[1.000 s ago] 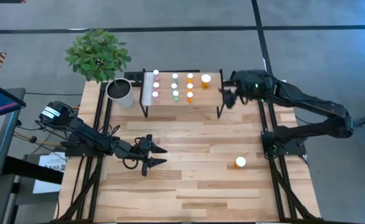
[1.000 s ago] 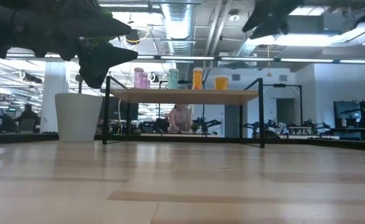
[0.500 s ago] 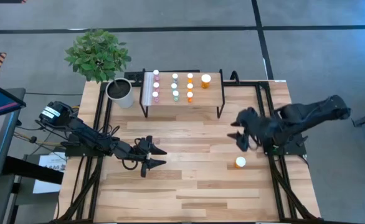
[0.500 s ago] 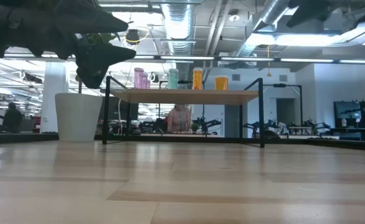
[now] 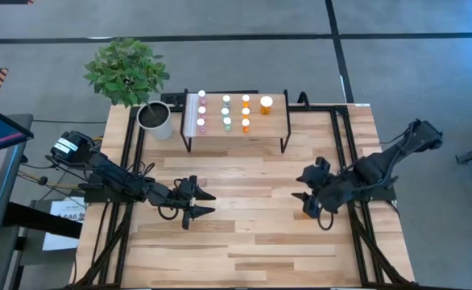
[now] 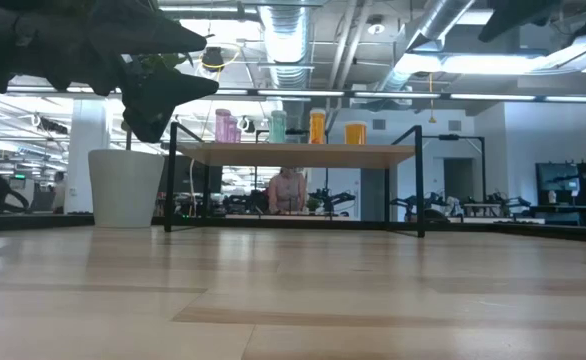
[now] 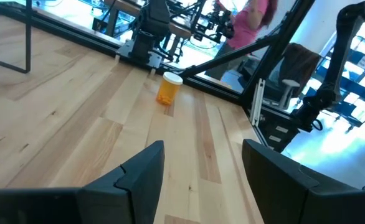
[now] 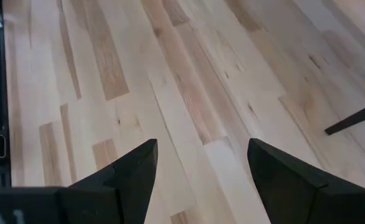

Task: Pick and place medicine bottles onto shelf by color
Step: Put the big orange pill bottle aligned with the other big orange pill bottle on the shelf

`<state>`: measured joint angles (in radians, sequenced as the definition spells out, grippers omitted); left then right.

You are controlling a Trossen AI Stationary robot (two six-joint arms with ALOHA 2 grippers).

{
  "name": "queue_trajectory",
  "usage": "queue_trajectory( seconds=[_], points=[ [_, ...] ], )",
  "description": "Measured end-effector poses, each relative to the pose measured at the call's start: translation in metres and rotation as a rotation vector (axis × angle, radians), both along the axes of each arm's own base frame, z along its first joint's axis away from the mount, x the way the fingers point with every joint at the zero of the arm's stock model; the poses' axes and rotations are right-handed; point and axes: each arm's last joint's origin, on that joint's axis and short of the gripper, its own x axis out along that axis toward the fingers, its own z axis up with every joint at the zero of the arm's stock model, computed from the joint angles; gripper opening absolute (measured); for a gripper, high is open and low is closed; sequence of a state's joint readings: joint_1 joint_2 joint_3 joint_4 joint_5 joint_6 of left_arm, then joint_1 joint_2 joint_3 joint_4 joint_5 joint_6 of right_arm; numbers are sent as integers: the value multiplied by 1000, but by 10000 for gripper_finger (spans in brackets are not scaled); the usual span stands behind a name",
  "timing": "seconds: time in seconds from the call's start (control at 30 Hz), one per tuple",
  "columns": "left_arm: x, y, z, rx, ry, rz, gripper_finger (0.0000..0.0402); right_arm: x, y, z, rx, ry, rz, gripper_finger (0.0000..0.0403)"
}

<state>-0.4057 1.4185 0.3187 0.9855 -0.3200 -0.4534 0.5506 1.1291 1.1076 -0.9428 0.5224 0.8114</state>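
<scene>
1. Left gripper (image 5: 206,202): hovers over the left-centre of the table (image 5: 244,242), fingers spread, nothing between them. It points across the boards toward the right side. Waiting arm.

2. Shelf (image 5: 275,121): stands at the far edge of the table, centre. Sorted bottles (image 5: 226,122) stand upright on it in rows by colour: pink to the left, green in the middle, orange to the right, with one larger orange one at the right end.

3. Loose orange bottle (image 7: 168,88): the one item left on the table. It stands upright on the right side, white cap up, long axis vertical, near the black frame rail. The overhead view does not show it, since the right arm covers that spot.

4. Right gripper (image 5: 304,193): hangs over the right-centre of the table, fingers spread and empty. Its own camera shows only bare boards between the fingers, so the bottle lies outside their line, probably just beneath or behind the wrist.

Judgement: the right arm is far nearer. The grasp calls for the fingers to be brought level with the bottle's sides.
</scene>
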Motion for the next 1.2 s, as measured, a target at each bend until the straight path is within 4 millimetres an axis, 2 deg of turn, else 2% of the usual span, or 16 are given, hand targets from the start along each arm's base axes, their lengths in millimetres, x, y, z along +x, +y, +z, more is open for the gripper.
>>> queue_trajectory(
  seconds=[0.27,0.5,0.83,1.2],
  points=[
    [0,0,0,0,0,0,203,6,5,-8,14,42,-4,272],
    [-1,-3,-2,5,13,-12,203,-6,14,-13,37,107,-34,272],
    [-1,-3,-1,34,-4,-9,203,-2,42,-42,-16,243,-55,272],
    [3,7,1,69,-19,21,203,4,61,-67,12,397,-57,272]
  ],
)
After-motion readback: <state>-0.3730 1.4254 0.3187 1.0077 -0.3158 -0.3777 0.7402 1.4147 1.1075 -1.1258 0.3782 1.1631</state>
